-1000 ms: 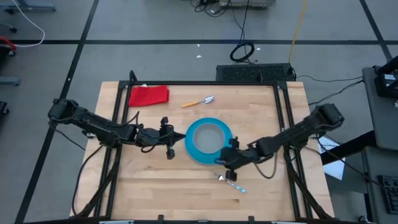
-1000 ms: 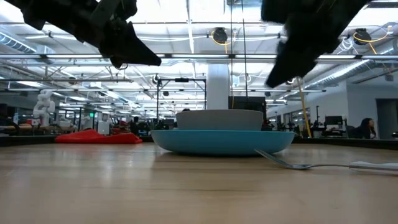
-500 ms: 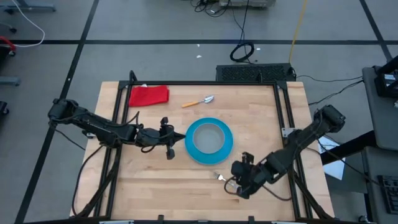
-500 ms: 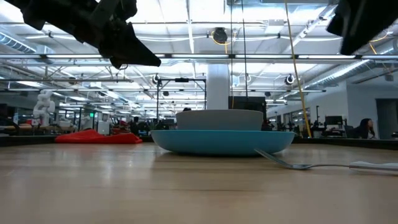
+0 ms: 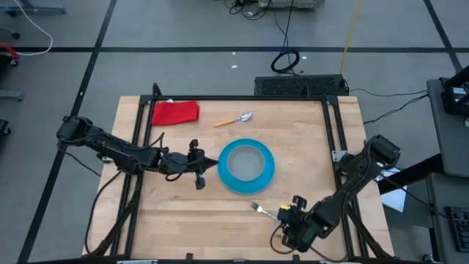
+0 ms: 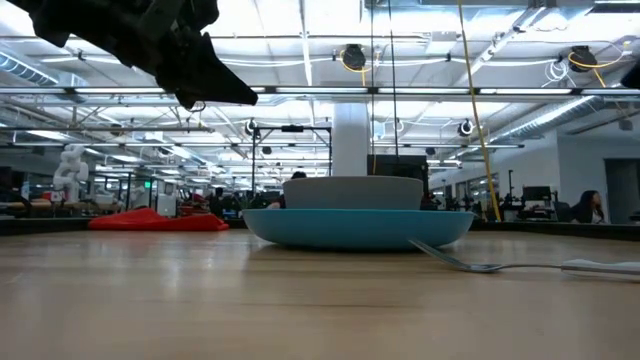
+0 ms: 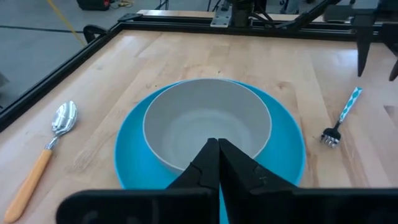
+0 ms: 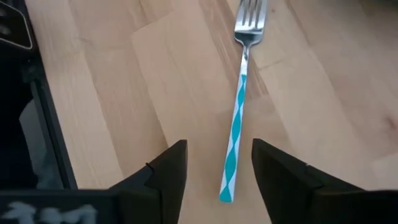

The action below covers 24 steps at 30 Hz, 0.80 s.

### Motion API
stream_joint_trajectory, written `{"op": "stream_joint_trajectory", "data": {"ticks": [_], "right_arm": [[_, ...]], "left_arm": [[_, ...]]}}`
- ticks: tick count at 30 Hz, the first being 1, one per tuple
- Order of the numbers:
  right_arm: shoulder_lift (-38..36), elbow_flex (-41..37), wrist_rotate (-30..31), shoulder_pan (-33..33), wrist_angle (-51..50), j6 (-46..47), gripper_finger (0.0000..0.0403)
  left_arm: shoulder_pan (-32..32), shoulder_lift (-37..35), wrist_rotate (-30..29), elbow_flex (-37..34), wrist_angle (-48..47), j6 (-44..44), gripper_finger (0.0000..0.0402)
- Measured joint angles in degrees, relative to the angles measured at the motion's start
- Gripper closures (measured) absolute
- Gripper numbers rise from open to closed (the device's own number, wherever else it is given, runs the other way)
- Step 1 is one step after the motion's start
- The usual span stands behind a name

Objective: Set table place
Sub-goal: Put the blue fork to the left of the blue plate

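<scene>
While empty, right gripper (image 8: 214, 171) jaws apart above fork (image 8: 238, 112), near table (image 5: 212, 220) edge.

Bright, even ceiling light; soft shadows, blurred foreground in low view.

Around my station: grey floor (image 5: 183, 66) crossed by dark lines, a coiled black cable (image 5: 286, 61), a white pillar (image 6: 352, 135), ceiling light strips (image 6: 300, 40), and a seated person (image 6: 585, 207) far off.
</scene>
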Motion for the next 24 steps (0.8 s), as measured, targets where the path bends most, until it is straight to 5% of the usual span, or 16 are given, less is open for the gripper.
{"op": "stream_joint_trajectory", "data": {"ticks": [9, 24], "right_arm": [[3.1, 0.0, 9.0, 3.5, 0.6, 2.8, 0.0226], [7.5, 0.0, 10.5, 3.6, 2.2, 0.1, 0.0226]], "left_arm": [[0.0, 0.0, -0.1, 0.0, 0.2, 0.0, 0.0382], [0.0, 0.0, -0.2, 0.0, 0.1, 0.0, 0.0387]]}}
